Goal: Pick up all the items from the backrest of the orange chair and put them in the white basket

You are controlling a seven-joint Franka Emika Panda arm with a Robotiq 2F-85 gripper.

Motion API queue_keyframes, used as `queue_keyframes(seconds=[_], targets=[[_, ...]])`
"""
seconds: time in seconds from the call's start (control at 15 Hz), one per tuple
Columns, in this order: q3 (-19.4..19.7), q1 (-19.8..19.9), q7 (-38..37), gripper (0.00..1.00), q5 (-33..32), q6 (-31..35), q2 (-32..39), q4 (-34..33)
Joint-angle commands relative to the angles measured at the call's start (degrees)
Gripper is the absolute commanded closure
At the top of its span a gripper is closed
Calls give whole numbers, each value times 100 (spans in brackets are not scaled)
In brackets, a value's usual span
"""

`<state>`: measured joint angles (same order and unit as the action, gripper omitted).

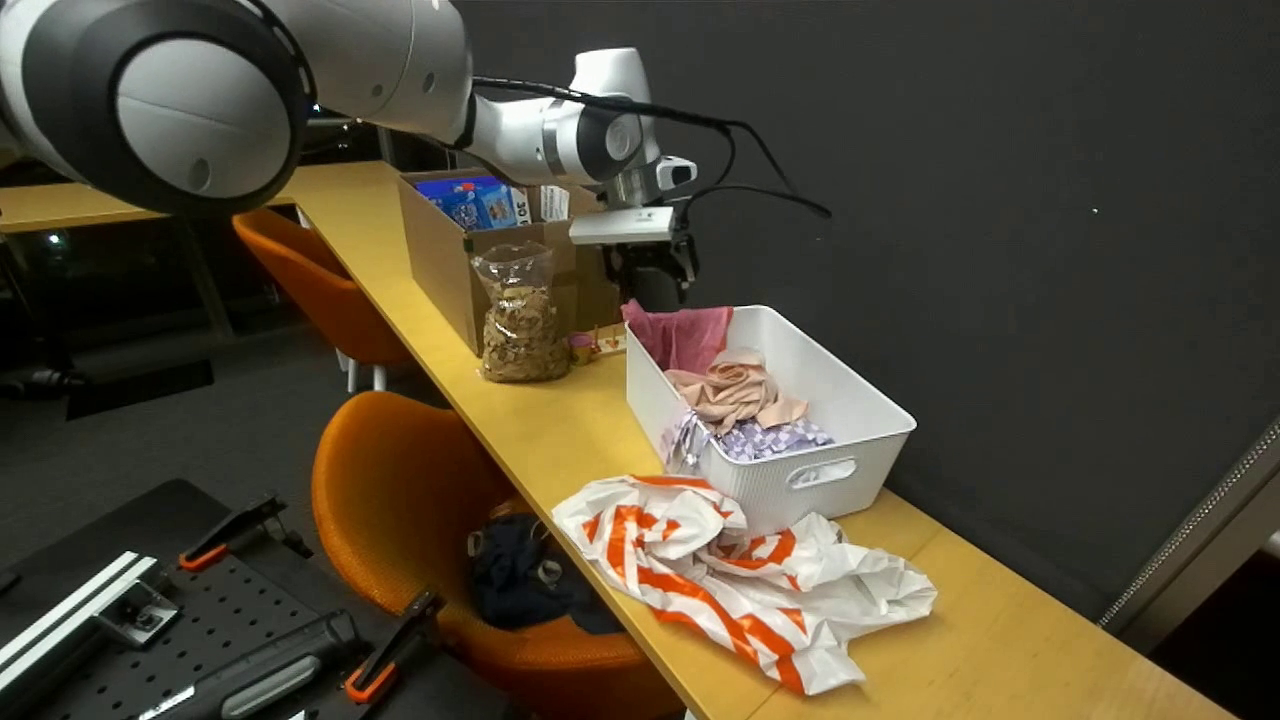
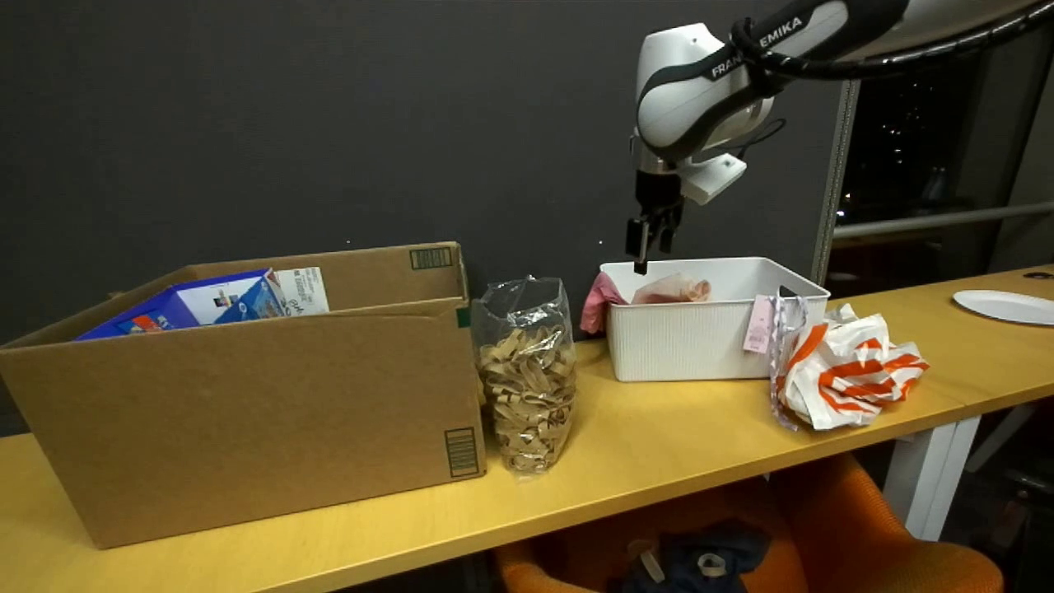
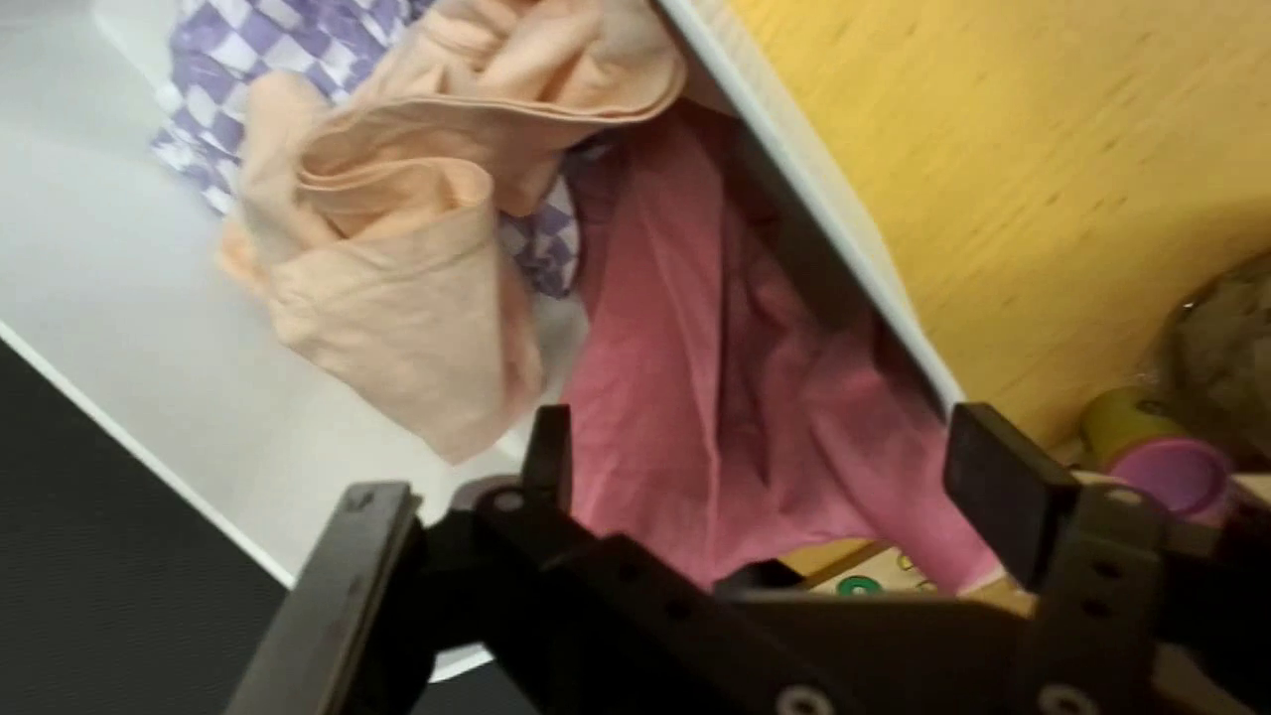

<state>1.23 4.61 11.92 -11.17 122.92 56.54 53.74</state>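
Observation:
The white basket stands on the table and also shows in the wrist view. A pink cloth lies in one end, draped over the rim. A peach cloth lies in the middle. A purple-white checkered cloth lies beside it, with straps hanging over the outside. My gripper is open and empty, above the pink cloth's end of the basket. The orange chair has a dark blue item on its seat; its visible backrest is bare.
A cardboard box and a clear bag of brown pieces stand beyond the basket. A small purple-lidded tub sits near them. A white-orange plastic bag lies against the basket. A white plate lies farther along the table.

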Motion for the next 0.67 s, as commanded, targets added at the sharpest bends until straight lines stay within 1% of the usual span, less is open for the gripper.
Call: queue_keyframes(seconds=[0.0, 0.2, 0.6], targets=[[-44, -203, 273, 0, 39, 48, 94, 111], [24, -375, 309, 0, -47, 30, 322, -39], [181, -555, 494, 0, -307, -5, 726, -510]])
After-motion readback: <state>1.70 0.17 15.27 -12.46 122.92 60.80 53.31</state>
